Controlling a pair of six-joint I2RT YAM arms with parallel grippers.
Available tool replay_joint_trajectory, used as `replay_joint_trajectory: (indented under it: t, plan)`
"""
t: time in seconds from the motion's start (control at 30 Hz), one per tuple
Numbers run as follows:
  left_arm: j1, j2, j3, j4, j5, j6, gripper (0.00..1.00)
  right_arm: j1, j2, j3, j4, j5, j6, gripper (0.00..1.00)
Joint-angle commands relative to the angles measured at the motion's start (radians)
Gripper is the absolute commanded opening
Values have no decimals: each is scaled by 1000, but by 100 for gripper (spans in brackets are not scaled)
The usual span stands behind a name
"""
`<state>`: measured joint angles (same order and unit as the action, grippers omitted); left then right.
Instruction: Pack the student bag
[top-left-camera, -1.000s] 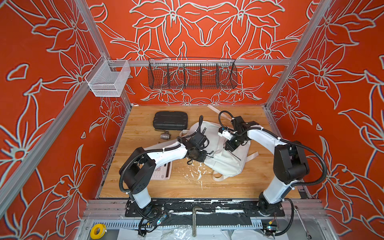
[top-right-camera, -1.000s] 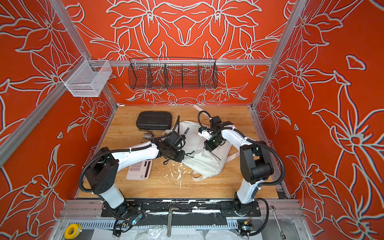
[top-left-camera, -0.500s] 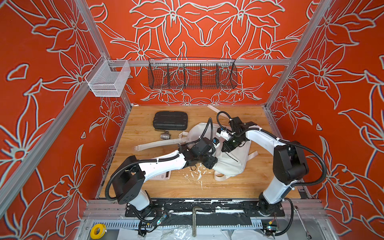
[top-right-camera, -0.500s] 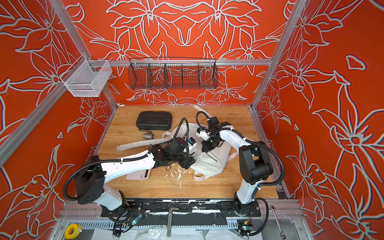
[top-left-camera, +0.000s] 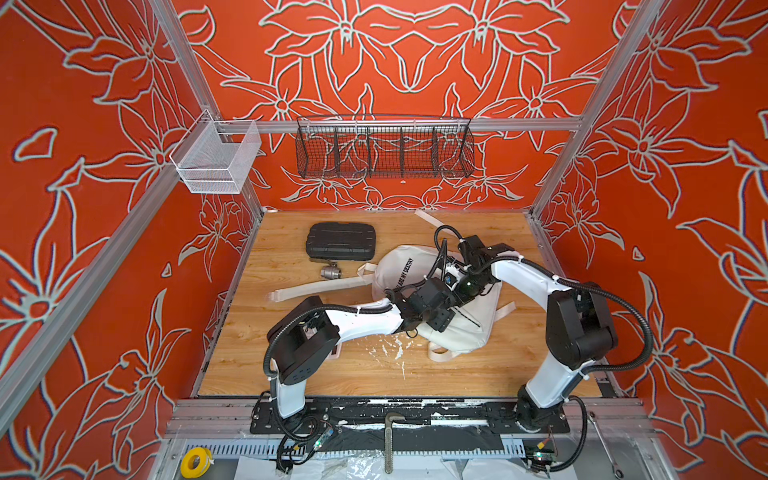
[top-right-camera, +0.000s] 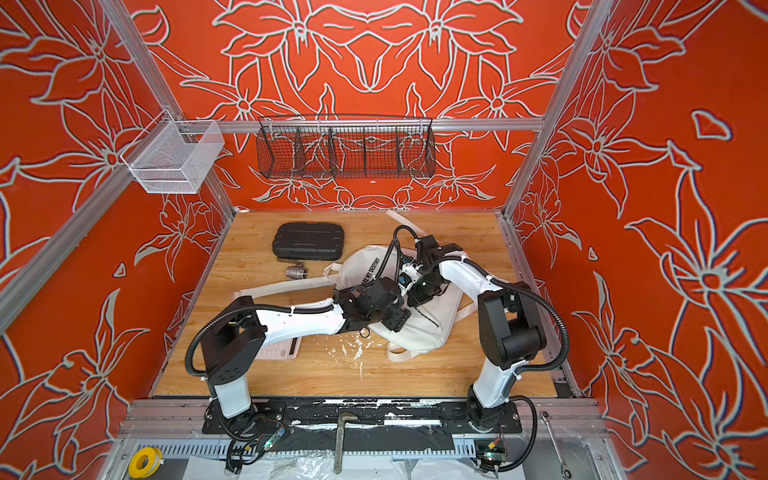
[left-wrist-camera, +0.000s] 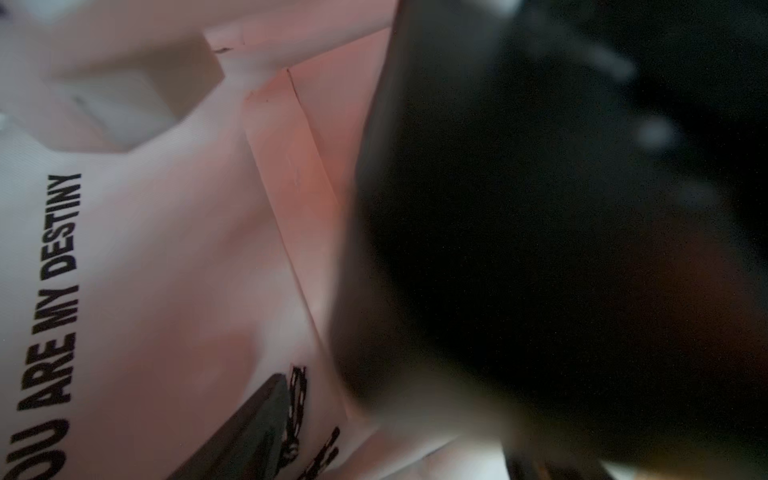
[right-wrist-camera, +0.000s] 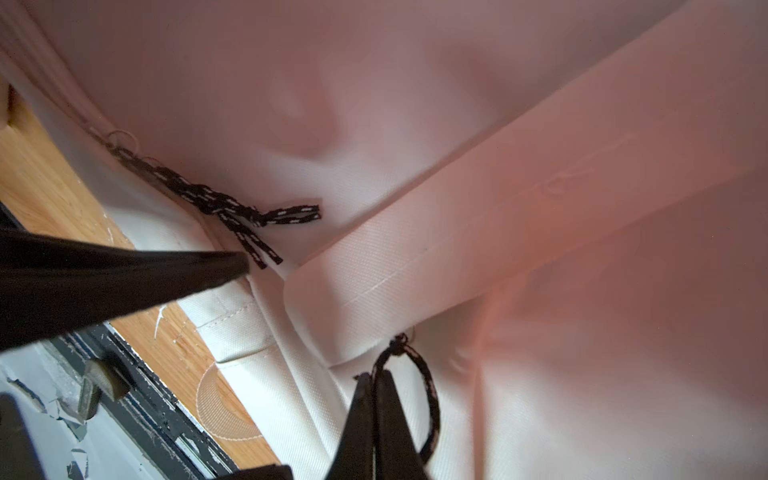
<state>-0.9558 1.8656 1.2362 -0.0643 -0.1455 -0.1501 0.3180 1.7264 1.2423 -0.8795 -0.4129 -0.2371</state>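
Observation:
The student bag (top-left-camera: 409, 266) (top-right-camera: 365, 266), white with black print, lies flat on the wooden table right of centre. The left wrist view looks closely at its print (left-wrist-camera: 58, 291). My left gripper (top-left-camera: 441, 321) (top-right-camera: 395, 322) hovers over the bag's middle, open and holding nothing. One of its fingers (right-wrist-camera: 187, 270) points at a loose black cord zipper pull (right-wrist-camera: 232, 208). My right gripper (right-wrist-camera: 376, 376) (top-left-camera: 467, 286) is shut on a second black cord pull (right-wrist-camera: 430, 395), whose loop sticks out beside the closed jaws. A blurred black mass hides half of the left wrist view.
A black hard case (top-left-camera: 340, 242) and a metal valve fitting (top-left-camera: 330, 272) lie at the back left. A long white strap (top-left-camera: 316, 289) trails left from the bag. A pink calculator (top-right-camera: 282, 353) sits under my left arm. Wire baskets (top-left-camera: 384, 149) (top-left-camera: 216, 160) hang on the walls.
My left arm has swung to the right over the bag towards the right gripper, and its jaws have opened. The long strap now lies uncovered. The right gripper has hardly moved.

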Motion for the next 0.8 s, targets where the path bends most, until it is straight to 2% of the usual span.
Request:
replay_joint_trajectory:
  t: [0.0, 0.13, 0.33, 0.57, 0.67, 0.77]
  plan:
    - [3, 82, 16, -64, -74, -75, 77, 9, -25, 23, -63, -26, 12, 0]
    - [-1, 90, -40, -46, -148, -121, 75, 9, -9, 44, -86, 22, 36, 0]
    - [-3, -18, -275, 280, -90, -109, 75, 3, 40, 57, -95, 33, 79, 0]
    - [-3, 48, -213, 252, -35, -106, 77, 4, 59, 77, -87, -15, 103, 0]
    - [-3, 68, -204, 233, -44, -112, 67, 3, 52, 75, -87, -2, 105, 0]
    - [-3, 71, -221, 211, -56, -111, 42, 3, 44, 74, -88, 10, 113, 0]
